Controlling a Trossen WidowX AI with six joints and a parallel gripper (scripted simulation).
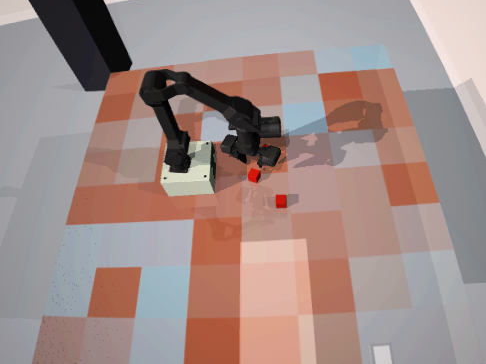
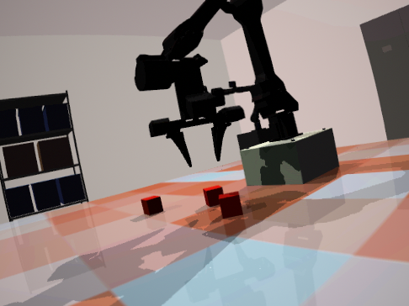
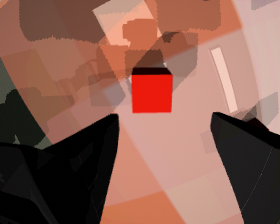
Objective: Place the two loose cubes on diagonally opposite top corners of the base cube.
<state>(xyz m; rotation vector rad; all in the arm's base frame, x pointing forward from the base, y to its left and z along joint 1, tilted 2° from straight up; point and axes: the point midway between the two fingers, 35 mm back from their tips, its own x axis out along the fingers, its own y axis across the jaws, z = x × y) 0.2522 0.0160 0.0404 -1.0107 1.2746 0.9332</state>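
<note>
Three similar red cubes stand apart on the patchwork surface; which one is the fixed base cube I cannot tell. One cube [image 1: 254, 175] [image 2: 213, 195] is in the middle. Another cube [image 1: 281, 201] [image 2: 151, 205] is farther from the arm's base. The third cube [image 1: 265, 147] [image 2: 231, 205] is mostly hidden behind the gripper in the top view. My gripper [image 1: 252, 163] [image 2: 204, 163] [image 3: 166, 120] is open and empty, pointing down, above the cubes. In the wrist view one red cube [image 3: 152, 93] lies beyond the fingertips, near the middle; a dark red part shows beside the right finger.
The arm's pale base box [image 1: 189, 184] [image 2: 273, 167] stands beside the cubes. A black column [image 1: 75, 34] is at the back left in the top view. A shelf rack [image 2: 39, 134] stands at the left in the exterior view.
</note>
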